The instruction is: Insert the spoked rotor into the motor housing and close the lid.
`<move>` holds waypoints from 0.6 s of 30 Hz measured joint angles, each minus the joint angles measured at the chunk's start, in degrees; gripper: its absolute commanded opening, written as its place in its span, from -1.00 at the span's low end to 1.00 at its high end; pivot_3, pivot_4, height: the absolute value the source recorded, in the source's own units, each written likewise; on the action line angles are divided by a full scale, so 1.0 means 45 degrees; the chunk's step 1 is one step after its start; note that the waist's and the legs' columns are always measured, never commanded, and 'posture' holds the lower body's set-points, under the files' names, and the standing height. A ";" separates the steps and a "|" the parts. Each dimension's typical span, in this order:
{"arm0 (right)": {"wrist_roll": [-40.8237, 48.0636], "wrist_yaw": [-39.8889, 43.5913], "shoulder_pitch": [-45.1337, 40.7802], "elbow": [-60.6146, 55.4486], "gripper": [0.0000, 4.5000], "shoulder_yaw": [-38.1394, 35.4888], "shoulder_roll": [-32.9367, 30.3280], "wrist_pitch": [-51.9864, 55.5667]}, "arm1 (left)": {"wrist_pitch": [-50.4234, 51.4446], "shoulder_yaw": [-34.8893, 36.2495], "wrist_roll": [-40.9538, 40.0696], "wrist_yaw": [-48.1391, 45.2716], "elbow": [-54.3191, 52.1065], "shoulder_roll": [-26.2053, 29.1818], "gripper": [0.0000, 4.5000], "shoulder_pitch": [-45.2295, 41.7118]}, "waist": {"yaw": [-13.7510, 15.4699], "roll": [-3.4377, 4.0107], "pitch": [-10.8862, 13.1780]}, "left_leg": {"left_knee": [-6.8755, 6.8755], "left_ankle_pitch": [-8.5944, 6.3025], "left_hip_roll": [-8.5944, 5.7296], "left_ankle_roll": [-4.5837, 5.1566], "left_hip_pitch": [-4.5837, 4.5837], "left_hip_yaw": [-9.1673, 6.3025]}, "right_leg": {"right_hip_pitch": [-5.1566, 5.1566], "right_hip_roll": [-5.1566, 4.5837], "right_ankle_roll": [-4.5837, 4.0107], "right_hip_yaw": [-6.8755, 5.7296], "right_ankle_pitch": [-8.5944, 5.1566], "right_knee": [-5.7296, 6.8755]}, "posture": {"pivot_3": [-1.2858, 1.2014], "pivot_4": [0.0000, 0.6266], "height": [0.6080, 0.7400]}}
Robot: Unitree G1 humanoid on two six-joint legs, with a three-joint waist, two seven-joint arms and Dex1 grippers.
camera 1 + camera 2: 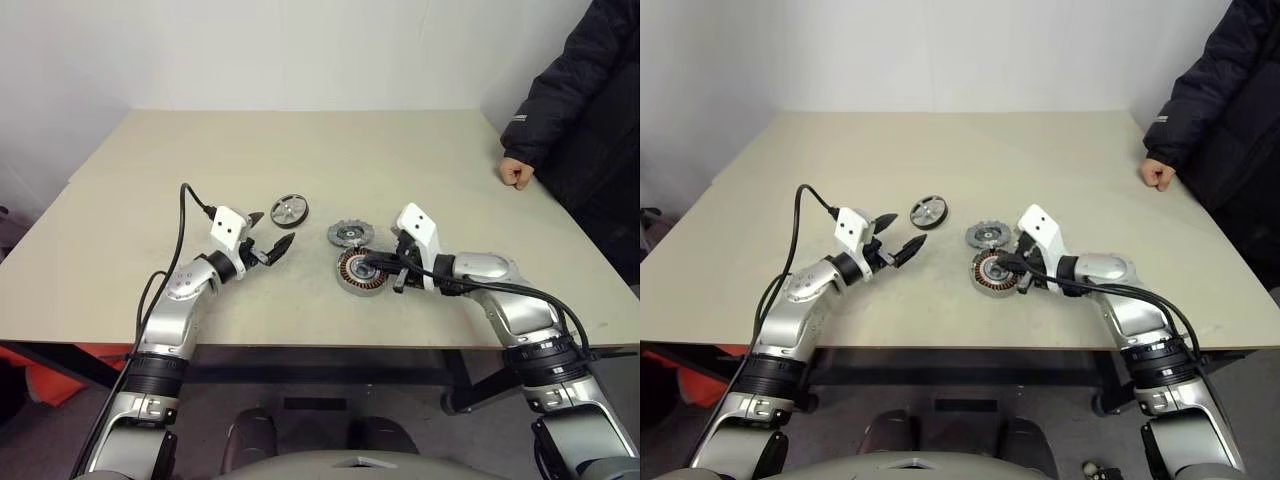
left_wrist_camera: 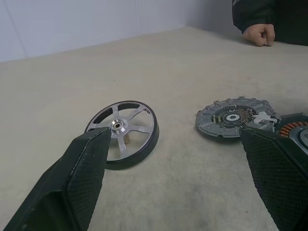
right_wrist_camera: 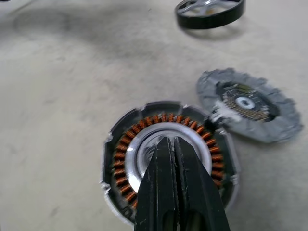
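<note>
From the head views, the left end effector point(image 1: 270, 232) hovers with fingers spread wide, aimed toward the spoked rotor point(image 1: 289, 210) lying on the worktop point(image 1: 300, 150). The right end effector point(image 1: 368, 262) reaches leftward, fingers pressed together, tips over the motor housing point(image 1: 355, 272). The lid point(image 1: 350, 234) lies just behind the housing. In the right wrist view, the closed fingers point(image 3: 175, 192) lie over the housing's silver centre, grasping nothing visible
</note>
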 measured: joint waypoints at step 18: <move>-0.0610 -0.0078 -0.0317 0.0866 -0.97 0.0486 0.0161 -0.0438 | 0.0002 0.0001 0.0036 0.0062 -0.0025 -0.0069 1.00 0.0094 | -0.0001 -0.0002 -0.0001 | 0.0002 0.0001 0.0000 -0.0001 0.0015 0.0000 | 0.0016 0.0000 0.0017 0.0000 -0.0010 0.0002 | 0.03 -1.00 1.00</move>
